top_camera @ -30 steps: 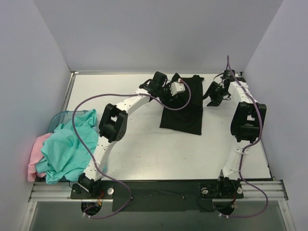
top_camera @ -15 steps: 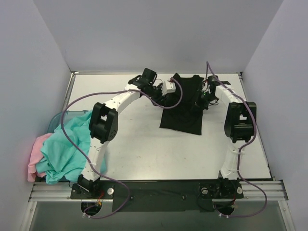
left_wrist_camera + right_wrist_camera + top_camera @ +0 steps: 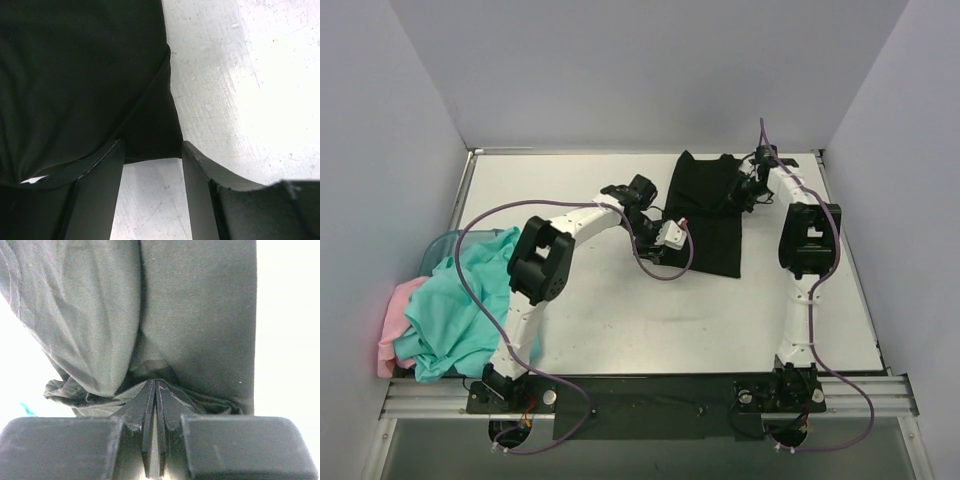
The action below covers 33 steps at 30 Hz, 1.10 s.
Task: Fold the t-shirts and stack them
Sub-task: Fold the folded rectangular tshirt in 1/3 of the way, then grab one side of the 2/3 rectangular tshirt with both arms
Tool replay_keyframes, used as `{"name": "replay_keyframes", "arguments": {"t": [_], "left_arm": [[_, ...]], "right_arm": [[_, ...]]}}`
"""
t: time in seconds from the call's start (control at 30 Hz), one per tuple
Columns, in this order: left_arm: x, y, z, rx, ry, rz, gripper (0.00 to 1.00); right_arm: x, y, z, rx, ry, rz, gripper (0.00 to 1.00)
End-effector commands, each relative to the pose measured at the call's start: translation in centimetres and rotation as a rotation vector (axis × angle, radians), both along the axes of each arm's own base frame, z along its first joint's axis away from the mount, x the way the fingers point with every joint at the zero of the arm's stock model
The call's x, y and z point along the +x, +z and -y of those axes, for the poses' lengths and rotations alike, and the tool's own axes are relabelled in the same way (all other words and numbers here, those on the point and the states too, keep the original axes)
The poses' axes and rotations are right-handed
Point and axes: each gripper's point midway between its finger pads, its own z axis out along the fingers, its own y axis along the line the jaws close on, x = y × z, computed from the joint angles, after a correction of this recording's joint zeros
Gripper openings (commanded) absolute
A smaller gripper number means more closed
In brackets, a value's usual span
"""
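Note:
A large black t-shirt lies as a long folded strip at the back middle of the table. My left gripper is open, low at the shirt's near-left corner. In the left wrist view the gripper has that corner of the black shirt just ahead of its fingertips, with bare table between the fingers. My right gripper sits on the middle of the shirt. In the right wrist view the gripper is shut on a bunched fold of the black shirt.
A heap of teal t-shirts and a pink t-shirt lies at the table's left edge over a translucent teal bin rim. Grey walls close in the back and both sides. Purple cables loop from both arms.
My left gripper moved from the shirt's far-left part down to its near-left corner. My right gripper moved left onto the middle of the shirt and shut on the cloth.

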Motion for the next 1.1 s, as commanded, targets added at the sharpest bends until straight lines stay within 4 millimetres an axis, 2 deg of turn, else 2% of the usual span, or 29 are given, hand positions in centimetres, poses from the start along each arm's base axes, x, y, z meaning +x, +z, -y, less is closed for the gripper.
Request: {"name": "replay_keyframes", "arguments": {"t": [0.0,0.03,0.07,0.1,0.13,0.17,0.2,0.23,0.27,0.33,0.37,0.4,0.43,0.47,0.5,0.57,0.6,0.67,0.7,0.77,0.8,0.87,1.0,1.07], "left_arm": [[0.1,3.1,0.7,-0.048,-0.083,0.129,0.59],[-0.1,2.6,0.7,-0.040,-0.084,0.131,0.59],[0.4,2.5,0.7,-0.027,-0.081,0.160,0.59],[0.2,2.1,0.7,-0.017,-0.087,0.163,0.59],[0.3,1.7,0.4,0.005,-0.088,0.174,0.59],[-0.1,1.5,0.3,0.013,-0.093,0.170,0.59],[-0.1,1.3,0.1,0.030,-0.093,0.173,0.59],[-0.6,1.0,0.0,0.039,-0.098,0.165,0.59],[-0.6,0.9,-0.1,0.046,-0.096,0.167,0.59],[-0.7,0.8,-0.3,0.050,-0.092,0.168,0.58],[-0.6,0.8,-0.3,0.048,-0.081,0.171,0.58],[-0.6,0.7,-0.3,0.053,-0.072,0.171,0.57],[-0.4,0.7,-0.2,0.048,-0.059,0.175,0.56],[-0.2,0.6,-0.2,0.053,-0.048,0.182,0.53],[-0.1,0.6,-0.1,0.050,-0.034,0.187,0.51],[0.3,0.4,-0.1,0.056,-0.013,0.198,0.41],[0.6,0.4,-0.2,0.059,-0.003,0.204,0.32],[0.5,0.4,0.0,0.056,0.004,0.201,0.22],[0.4,0.5,0.0,0.054,0.004,0.199,0.11],[0.3,0.6,-0.2,0.056,0.009,0.193,0.00],[0.2,0.8,-0.2,0.056,0.010,0.192,0.00],[0.2,1.0,-0.8,0.069,0.038,0.175,0.00],[-0.5,1.6,-2.8,0.094,0.056,0.142,0.00],[-1.4,2.1,-3.2,0.094,0.055,0.127,0.00]], "right_arm": [[0.5,4.3,1.8,0.005,-0.024,0.067,0.01],[0.1,5.7,2.3,0.001,-0.032,0.086,0.06],[-0.3,6.2,2.6,-0.004,-0.037,0.090,0.10],[-1.4,6.9,3.5,-0.023,-0.053,0.090,0.19],[-2.1,7.0,4.0,-0.042,-0.060,0.085,0.25],[-4.1,7.0,4.4,-0.054,-0.064,0.065,0.32],[-5.1,6.8,4.9,-0.074,-0.073,0.049,0.39],[-7.8,6.1,5.0,-0.081,-0.069,0.009,0.41],[-9.2,5.5,5.1,-0.096,-0.073,-0.017,0.45],[-14.2,2.8,4.8,-0.105,-0.056,-0.124,0.49],[-15.4,2.7,4.7,-0.108,-0.049,-0.138,0.49],[-17.5,1.4,4.4,-0.104,-0.044,-0.184,0.50],[-18.0,1.5,4.3,-0.095,-0.049,-0.177,0.50],[-19.4,0.3,3.8,-0.074,-0.050,-0.205,0.50],[-19.6,0.3,3.5,-0.057,-0.062,-0.198,0.50],[-20.2,-0.8,2.8,-0.015,-0.074,-0.214,0.49],[-20.3,-1.5,2.7,-0.004,-0.077,-0.213,0.47],[-19.9,-2.2,2.6,0.005,-0.109,-0.217,0.45],[-19.6,-2.3,2.7,0.006,-0.113,-0.216,0.44],[-19.3,-2.7,2.9,-0.002,-0.122,-0.223,0.30],[-19.4,-2.9,3.2,-0.005,-0.129,-0.229,0.16],[-19.9,-3.0,3.7,0.002,-0.146,-0.239,0.00],[-21.8,-2.3,4.4,-0.010,-0.126,-0.246,0.00],[-22.8,-1.7,4.1,-0.003,-0.099,-0.252,0.00]]}}
